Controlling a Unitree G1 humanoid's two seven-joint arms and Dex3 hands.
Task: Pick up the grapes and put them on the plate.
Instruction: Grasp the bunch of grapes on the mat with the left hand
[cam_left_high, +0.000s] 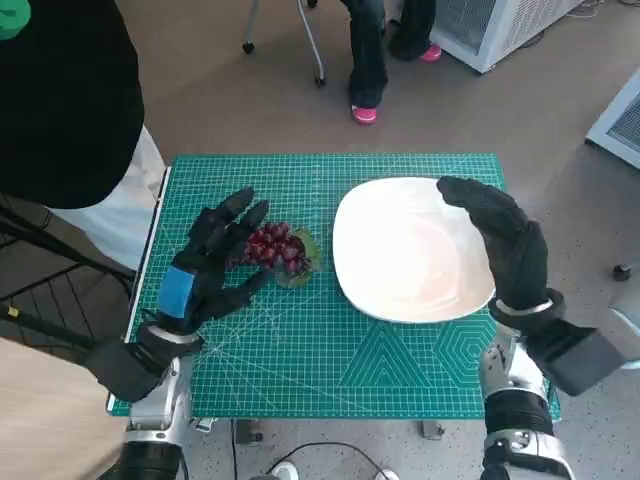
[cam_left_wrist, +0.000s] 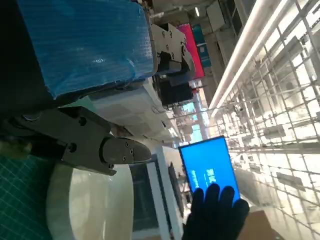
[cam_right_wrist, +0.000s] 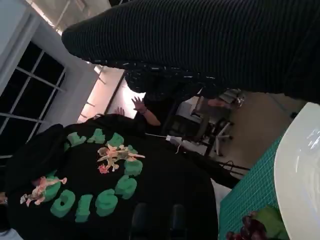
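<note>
From the head view, the grapes (cam_left_high: 274, 249) lie on the green mat (cam_left_high: 300, 350), just left of the white plate (cam_left_high: 410, 250). The left hand (cam_left_high: 210, 265) hovers above the grapes with its fingers spread, not touching them. The right hand (cam_left_high: 505, 240) hangs over the plate's right edge, fingers apart and holding nothing.

In the left wrist view, the blue-taped left hand (cam_left_wrist: 82, 45) fills the top, and the plate (cam_left_wrist: 90, 205) shows under it. The gloved right hand (cam_left_wrist: 215, 215) shows past the plate.

In the right wrist view, the glove (cam_right_wrist: 210, 40) is a dark band. The grapes (cam_right_wrist: 250, 227) lie beside the plate (cam_right_wrist: 300, 170). A person in a black top (cam_right_wrist: 110, 190) is near.
</note>
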